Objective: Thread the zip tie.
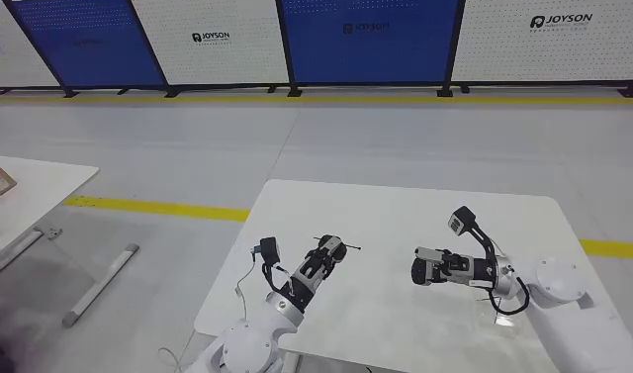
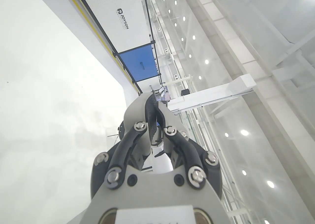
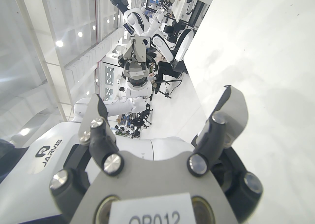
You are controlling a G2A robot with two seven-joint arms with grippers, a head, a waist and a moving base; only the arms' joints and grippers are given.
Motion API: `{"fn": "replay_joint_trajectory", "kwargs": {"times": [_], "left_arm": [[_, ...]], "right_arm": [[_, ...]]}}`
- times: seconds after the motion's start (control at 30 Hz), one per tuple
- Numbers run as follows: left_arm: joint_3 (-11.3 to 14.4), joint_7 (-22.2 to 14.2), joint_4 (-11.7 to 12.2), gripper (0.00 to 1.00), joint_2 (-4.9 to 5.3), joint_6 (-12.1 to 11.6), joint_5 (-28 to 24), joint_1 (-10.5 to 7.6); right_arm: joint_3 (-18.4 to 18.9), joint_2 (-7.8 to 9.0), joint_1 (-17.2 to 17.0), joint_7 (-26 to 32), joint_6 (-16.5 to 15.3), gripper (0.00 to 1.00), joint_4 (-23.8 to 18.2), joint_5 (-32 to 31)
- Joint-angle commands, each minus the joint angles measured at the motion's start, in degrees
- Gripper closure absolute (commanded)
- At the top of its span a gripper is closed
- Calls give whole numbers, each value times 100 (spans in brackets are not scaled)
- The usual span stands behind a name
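Observation:
A thin black zip tie (image 1: 352,245) lies crosswise in the tips of my left gripper (image 1: 334,244), sticking out on both sides, high above the white table (image 1: 396,207). In the left wrist view the left gripper (image 2: 154,98) has its two dark fingers pressed together. My right gripper (image 1: 415,271) hovers a short way to the right at about the same height, pointing toward the left one. Its fingers (image 3: 98,108) are spread wide with nothing between them, so the right gripper (image 3: 163,101) is open. The left gripper (image 3: 134,62) also shows farther off in the right wrist view.
The table's left edge (image 1: 232,264) runs close beside the left arm. A second white table (image 1: 45,185) stands off to the left across a gap. Blue and white panels (image 1: 366,27) line the back behind a yellow floor line (image 1: 158,209).

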Motion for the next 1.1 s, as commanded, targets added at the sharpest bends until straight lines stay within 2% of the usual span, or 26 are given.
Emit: {"fn": "replay_joint_trajectory", "kwargs": {"times": [0.0,0.13,0.27,0.47,0.53,0.6,1.07], "left_arm": [[0,0,0,100,0,0,0,0],[1,1,27,100,0,12,11,-2],[146,36,393,100,-22,76,478,-130],[356,52,713,100,-60,163,840,-221],[434,184,903,100,-82,254,1058,-311],[556,574,1142,100,-123,291,1406,-419],[589,603,1154,100,-140,248,1399,-451]], "right_arm": [[0,0,0,0,0,0,0,0],[0,0,0,0,0,0,0,0],[0,0,0,0,0,0,0,0],[0,0,0,0,0,0,0,0],[0,0,0,0,0,0,0,0],[0,0,0,0,0,0,0,0],[0,0,0,0,0,0,0,0]]}}
